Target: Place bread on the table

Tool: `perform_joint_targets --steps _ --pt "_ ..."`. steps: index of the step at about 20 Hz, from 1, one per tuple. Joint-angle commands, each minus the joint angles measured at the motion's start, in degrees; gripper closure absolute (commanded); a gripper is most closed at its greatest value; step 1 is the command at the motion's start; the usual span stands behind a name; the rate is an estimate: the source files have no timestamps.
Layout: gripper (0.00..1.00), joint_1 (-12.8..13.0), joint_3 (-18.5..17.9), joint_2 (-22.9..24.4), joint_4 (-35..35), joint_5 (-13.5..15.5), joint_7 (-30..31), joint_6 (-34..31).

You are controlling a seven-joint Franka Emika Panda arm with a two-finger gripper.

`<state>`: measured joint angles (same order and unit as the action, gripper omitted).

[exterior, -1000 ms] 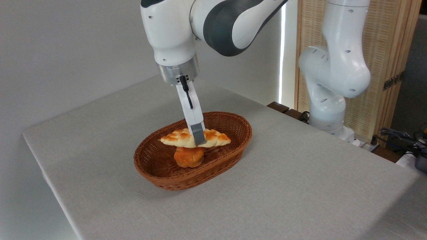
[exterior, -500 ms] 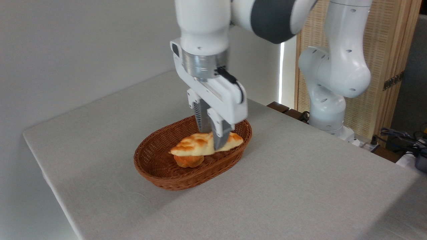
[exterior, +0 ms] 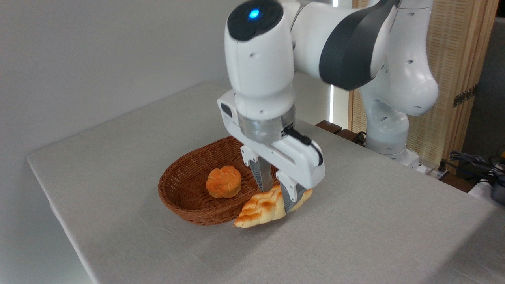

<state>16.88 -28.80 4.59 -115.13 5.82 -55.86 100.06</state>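
The fingers [exterior: 261, 178] are opening around the bread [exterior: 265, 206] near its right end, one grey pad on the far side and one on the near side of the loaf, with the gripper [exterior: 277, 188] pointing down from the white arm [exterior: 272, 63]. The bread is tilted, its left tip lower and close over the bench [exterior: 355, 221], just in front of the basket [exterior: 185, 193] rim on the right side; whether the tip touches the cloth cannot be told. A dim shadow lies on the bench under the loaf. A round orange bun [exterior: 223, 181] sits inside the basket, apart from the bread. Cables [exterior: 473, 161] lie beyond the bench's far right edge.
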Motion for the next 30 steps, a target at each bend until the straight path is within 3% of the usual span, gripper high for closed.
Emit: perform_joint_targets --steps 1,13,16,19,22,25,27,30 --pt "0.0 0.61 -0.21 -0.9 0.96 -0.55 0.93 -0.83" --pt "0.0 0.88 -0.12 -0.72 1.04 -0.64 0.75 -0.74" --pt "0.0 1.22 0.76 1.12 2.62 -0.55 1.19 -0.91" --pt "0.0 1.23 5.58 2.27 7.71 -0.64 3.55 -1.88" --pt "0.0 1.23 10.59 2.27 8.86 -1.16 11.8 -2.41" --pt "0.0 1.14 14.11 2.18 10.27 -5.01 14.99 -1.45" --pt "0.0 1.14 14.38 1.92 10.1 -8.01 15.25 0.13" --pt "0.0 1.14 14.38 1.39 10.18 -8.37 18.67 0.58"
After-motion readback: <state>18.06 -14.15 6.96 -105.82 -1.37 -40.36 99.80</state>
